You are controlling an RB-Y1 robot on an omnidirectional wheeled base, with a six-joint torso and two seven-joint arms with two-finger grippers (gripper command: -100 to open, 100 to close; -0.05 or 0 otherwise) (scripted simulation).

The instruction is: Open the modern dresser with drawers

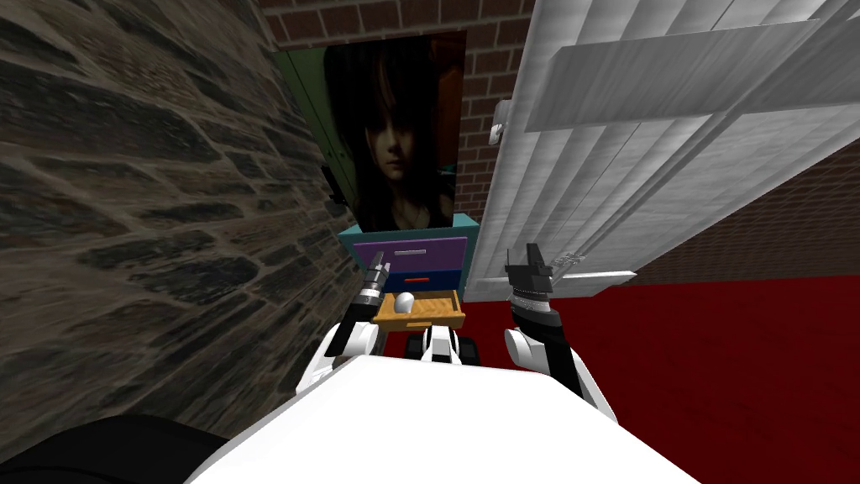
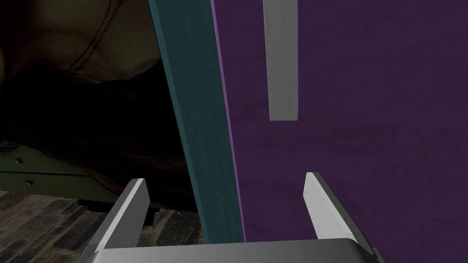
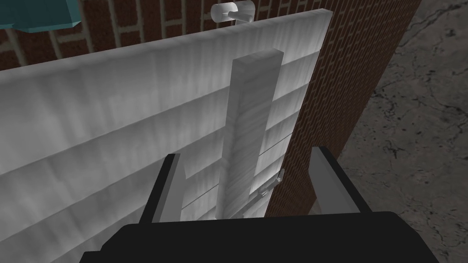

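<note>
Teal-framed dresser [image 1: 469, 228] dead ahead, tan bottom drawer [image 1: 420, 319] out | left pincer [image 2: 226, 179] wide astride frame edge, short of grey bar handle [image 2: 281, 59] | right pincer [image 3: 247, 154] wide | risk: closing probably grabs frame, not handle.

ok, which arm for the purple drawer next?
Left, likely. Its open tool faces the purple drawer, with the grey handle just ahead; the right tool points at the white door.

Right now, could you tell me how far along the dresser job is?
Done: the bottom drawer stands pulled out, a white object inside. In hand: my left gripper, open, faces the purple top drawer, short of its grey handle. Left: it and the blue drawer look shut. My right gripper hangs open.
</note>
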